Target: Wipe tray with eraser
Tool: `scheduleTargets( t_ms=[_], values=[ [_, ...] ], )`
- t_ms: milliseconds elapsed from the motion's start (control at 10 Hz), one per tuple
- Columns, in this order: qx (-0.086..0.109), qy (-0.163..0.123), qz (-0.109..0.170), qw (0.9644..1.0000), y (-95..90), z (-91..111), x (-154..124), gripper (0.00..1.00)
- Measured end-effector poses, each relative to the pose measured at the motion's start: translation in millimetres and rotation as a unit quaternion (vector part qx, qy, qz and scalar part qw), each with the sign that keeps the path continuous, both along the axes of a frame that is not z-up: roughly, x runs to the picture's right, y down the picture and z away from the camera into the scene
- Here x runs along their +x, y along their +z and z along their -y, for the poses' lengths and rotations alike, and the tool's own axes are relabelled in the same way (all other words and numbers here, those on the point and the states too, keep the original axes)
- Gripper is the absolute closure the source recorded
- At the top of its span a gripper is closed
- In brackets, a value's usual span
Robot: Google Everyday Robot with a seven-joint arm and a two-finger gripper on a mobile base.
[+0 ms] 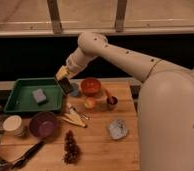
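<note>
The green tray [21, 103] lies at the back left of the wooden table, with a grey-blue block [39, 95] inside it. My gripper [64, 81] is at the tray's right edge, well above its rim. It is shut on the dark eraser [66, 85], which hangs tilted below the fingers. The white arm reaches in from the right.
An orange bowl [91, 86] stands right of the tray. An apple [90, 103] and a dark cup [111, 102] sit further front. A purple bowl [43, 123], a white cup [14, 125], a brown cluster [70, 146], utensils [74, 118] and a crumpled wrapper [118, 128] lie nearer.
</note>
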State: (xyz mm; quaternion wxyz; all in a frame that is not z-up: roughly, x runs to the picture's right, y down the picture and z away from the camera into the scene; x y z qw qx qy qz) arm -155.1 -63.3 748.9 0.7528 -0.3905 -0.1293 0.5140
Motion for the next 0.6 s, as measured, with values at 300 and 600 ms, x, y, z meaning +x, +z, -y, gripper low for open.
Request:
scheduleTargets(
  t_ms=[300, 600],
  values=[
    [-0.005, 0.029, -0.020, 0.9994, 1.7, -39, 16, 1.00],
    [0.008, 0.031, -0.012, 0.9994, 10.1, -72, 4, 1.00]
  ],
)
